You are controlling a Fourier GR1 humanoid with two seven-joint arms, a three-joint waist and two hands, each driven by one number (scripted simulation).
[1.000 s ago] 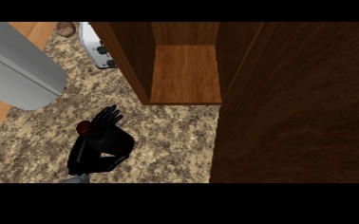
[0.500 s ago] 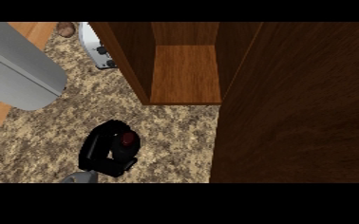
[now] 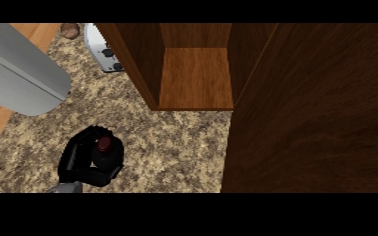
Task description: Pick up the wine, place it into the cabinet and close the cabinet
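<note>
Left hand (image 3: 88,161) is curled round the wine (image 3: 104,143), dark red top poking up between the fingers. Cabinet (image 3: 196,77) is open, up and right of the hand. I'd lift clear of the counter (image 3: 170,140), keep the bottle upright, and aim for the shelf's middle, away from the door (image 3: 303,115).

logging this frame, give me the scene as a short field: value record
hand in view: left hand, lower left over the counter
hand state: fingers curled round the wine
wine: dark red top showing, mostly hidden
cabinet: open, shelf bare
cabinet door: swung out at right
right hand: not visible
</note>
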